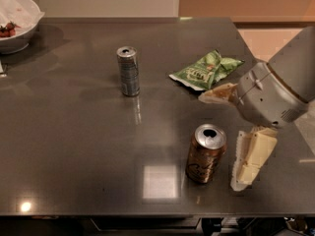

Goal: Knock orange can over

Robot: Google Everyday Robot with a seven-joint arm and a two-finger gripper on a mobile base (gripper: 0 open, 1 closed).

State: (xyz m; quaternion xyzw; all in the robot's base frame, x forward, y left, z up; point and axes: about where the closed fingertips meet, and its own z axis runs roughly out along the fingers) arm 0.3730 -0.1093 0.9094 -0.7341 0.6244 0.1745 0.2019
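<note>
The orange can [204,155] stands upright on the dark table [74,146], near the front edge and right of centre. It has a silver top with an open mouth and dark cursive lettering. My gripper [222,140] comes in from the right and is open. One cream finger [219,93] reaches out above and behind the can. The other finger [250,160] hangs just right of the can, a small gap away. Nothing is held.
A slim silver-blue can [128,71] stands upright at mid-left. A green snack bag [204,71] lies behind the gripper. A white bowl [19,21] with food sits at the far left corner. The table's right edge runs under the arm.
</note>
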